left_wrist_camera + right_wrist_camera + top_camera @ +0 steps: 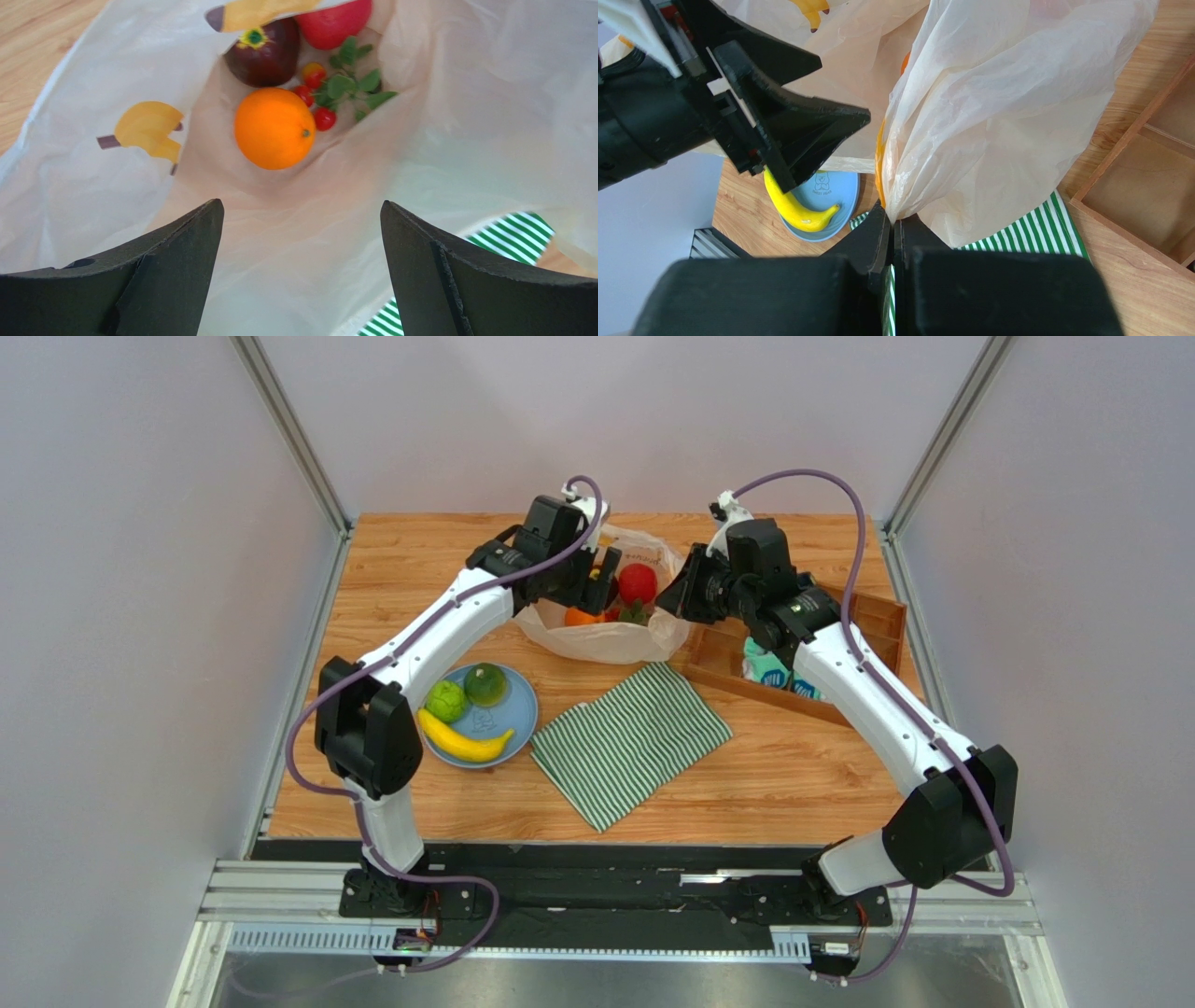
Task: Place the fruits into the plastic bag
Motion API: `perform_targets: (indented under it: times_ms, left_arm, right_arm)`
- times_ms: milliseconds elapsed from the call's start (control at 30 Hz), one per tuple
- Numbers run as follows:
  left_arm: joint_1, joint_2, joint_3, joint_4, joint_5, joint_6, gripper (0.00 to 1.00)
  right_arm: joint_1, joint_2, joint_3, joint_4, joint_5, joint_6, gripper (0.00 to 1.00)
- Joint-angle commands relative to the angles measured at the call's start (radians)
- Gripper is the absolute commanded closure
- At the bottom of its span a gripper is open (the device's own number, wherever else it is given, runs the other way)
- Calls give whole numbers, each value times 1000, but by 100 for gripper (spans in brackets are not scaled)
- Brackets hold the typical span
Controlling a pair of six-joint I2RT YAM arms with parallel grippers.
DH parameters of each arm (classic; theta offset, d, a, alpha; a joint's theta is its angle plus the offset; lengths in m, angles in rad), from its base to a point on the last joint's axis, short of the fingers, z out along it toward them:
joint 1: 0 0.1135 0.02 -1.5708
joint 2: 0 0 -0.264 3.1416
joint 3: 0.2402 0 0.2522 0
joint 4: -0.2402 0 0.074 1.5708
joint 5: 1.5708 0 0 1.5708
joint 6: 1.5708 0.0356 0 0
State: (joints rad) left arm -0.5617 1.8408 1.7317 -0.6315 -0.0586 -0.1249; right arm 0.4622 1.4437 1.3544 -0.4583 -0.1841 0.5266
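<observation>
Bright, even light from above; shadows on the wooden surface (786,770) are faint and soft. The plastic bag (456,140) glows translucent, without glare. Inside it the orange (274,128) is sharp; the left claw (302,204), nearer the lens, is dark and slightly blurred

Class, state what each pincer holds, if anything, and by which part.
The right pincer is shut on the plastic bag, pinching a bunched fold at its edge. The left pincer is open over the bag's mouth and holds nothing.
</observation>
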Motion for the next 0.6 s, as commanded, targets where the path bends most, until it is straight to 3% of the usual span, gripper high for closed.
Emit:
perform_targets:
  times_ms: [0, 267, 433, 567]
  left_arm:
    - [0, -146, -44, 114, 175, 16, 9]
    - [0, -415, -241, 329, 482, 91, 8]
    - [5, -577, -314, 365, 419, 105, 4]
    - [98, -681, -327, 319, 330, 49, 2]
  right_arm:
    - [4, -13, -9, 23, 0, -7, 100]
    - [4, -2, -9, 24, -2, -8, 100]
    - [4, 4, -8, 24, 2, -10, 100]
    - [4, 4, -8, 21, 2, -10, 100]
